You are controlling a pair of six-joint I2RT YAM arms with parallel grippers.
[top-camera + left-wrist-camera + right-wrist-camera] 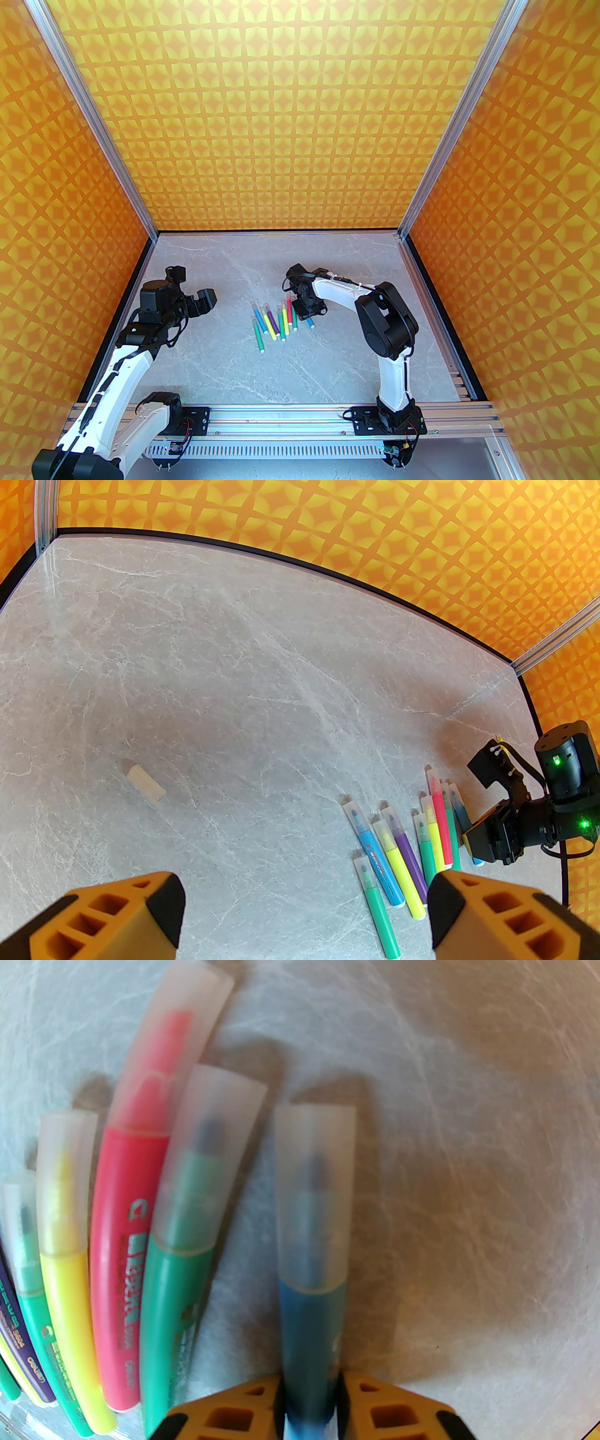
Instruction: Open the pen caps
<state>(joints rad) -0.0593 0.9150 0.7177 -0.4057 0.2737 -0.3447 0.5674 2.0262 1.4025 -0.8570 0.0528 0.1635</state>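
Several pens (274, 323) lie side by side mid-table, each with its translucent pen cap on. My right gripper (311, 1396) is down at the right end of the row, its yellow fingers (375, 1405) pressed on both sides of a blue pen (309, 1335). That pen's cap (313, 1194) points away from the fingers, and from above the right gripper (307, 309) covers most of the blue pen (310, 322). Left of it lie green (173, 1297), pink-red (122, 1241) and yellow (65, 1297) pens. My left gripper (304, 902) hovers open left of the row with nothing between its fingers. One small cream-coloured block (145, 784) lies alone on the table.
The grey marble table (225, 365) is boxed in by orange patterned walls (281, 117) at the back and both sides. The left gripper (201, 302) hangs well left of the pens. A metal rail (281, 415) with both arm bases runs along the near edge.
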